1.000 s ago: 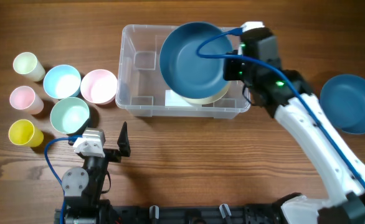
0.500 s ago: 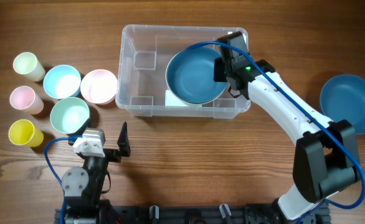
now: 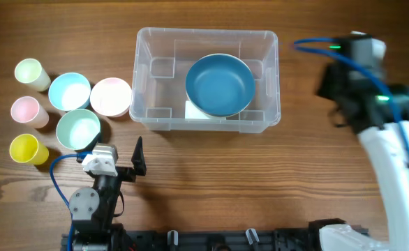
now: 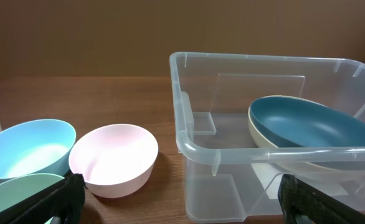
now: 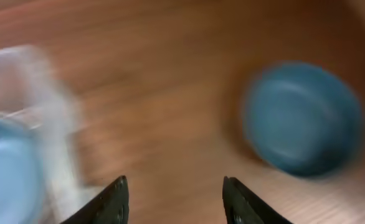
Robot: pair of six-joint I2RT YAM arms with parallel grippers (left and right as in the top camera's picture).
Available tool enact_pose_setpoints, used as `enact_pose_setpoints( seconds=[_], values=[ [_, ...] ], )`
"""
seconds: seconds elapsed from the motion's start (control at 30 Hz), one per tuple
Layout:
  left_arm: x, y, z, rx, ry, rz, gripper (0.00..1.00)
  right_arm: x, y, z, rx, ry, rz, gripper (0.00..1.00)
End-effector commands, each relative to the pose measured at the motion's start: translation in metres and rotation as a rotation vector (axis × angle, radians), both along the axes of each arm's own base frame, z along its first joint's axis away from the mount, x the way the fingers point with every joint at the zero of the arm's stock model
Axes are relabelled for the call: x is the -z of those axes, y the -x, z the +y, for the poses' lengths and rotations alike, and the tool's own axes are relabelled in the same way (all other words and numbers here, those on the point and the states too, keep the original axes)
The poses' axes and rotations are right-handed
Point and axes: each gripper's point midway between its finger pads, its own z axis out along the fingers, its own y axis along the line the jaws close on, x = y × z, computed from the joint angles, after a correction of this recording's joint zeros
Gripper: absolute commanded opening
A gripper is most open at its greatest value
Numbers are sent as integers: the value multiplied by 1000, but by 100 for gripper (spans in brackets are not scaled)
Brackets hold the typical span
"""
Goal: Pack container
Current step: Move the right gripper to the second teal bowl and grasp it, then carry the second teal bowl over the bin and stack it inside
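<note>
The clear plastic container [image 3: 206, 31] stands at the back middle of the table. One dark blue bowl [image 3: 220, 85] lies inside its right half, tilted in a cream bowl in the left wrist view [image 4: 313, 127]. My right gripper [image 3: 333, 87] is open and empty, off to the right of the container; its view [image 5: 175, 199] is blurred. It shows a second dark blue bowl [image 5: 302, 118] on the wood ahead and the container [image 5: 39, 93] at the left. My left gripper [image 3: 131, 164] is open and empty in front of the container [image 4: 195, 149].
Left of the container are a pink bowl [image 3: 111, 96], a light blue bowl [image 3: 70, 91] and a mint bowl [image 3: 78, 129]. Further left stand a pale green cup [image 3: 30, 72], a pink cup [image 3: 26, 110] and a yellow cup [image 3: 26, 148].
My right gripper lowered the dark blue bowl into the container, let go of it and moved away to the right, covering the second bowl in the overhead view. The left arm has not moved.
</note>
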Motion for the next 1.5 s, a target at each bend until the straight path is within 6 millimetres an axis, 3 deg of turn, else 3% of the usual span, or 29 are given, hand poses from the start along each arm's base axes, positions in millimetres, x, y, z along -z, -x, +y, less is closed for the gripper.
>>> enact_pose_setpoints(
  seconds=[0.0,0.07,0.17,0.3,0.43,0.73,0.9,1.13,1.33,1.47],
  values=[
    [1,0,-2,10,-15,-5,100,16,23,-71,220,-16,76,49],
    [1,0,-2,10,-15,-5,100,34,27,-94,263,-65,109,49],
    [1,0,-2,10,-15,-5,100,73,28,-112,314,-137,152,49],
    [1,0,-2,10,-15,-5,100,135,21,-119,330,-162,265,57],
    [1,0,-2,10,-15,-5,100,177,12,-122,289,-161,366,65],
    [1,0,-2,10,-15,-5,100,227,3,-118,208,-192,452,68],
    [1,0,-2,10,-15,-5,100,233,-1,-115,199,-213,441,54],
    [1,0,-2,10,-15,-5,100,234,-1,-107,185,-254,440,5],
    [1,0,-2,10,-15,-5,100,232,-10,-86,127,-372,404,4],
    [1,0,-2,10,-15,-5,100,204,-26,-72,28,-376,348,4]
  ],
)
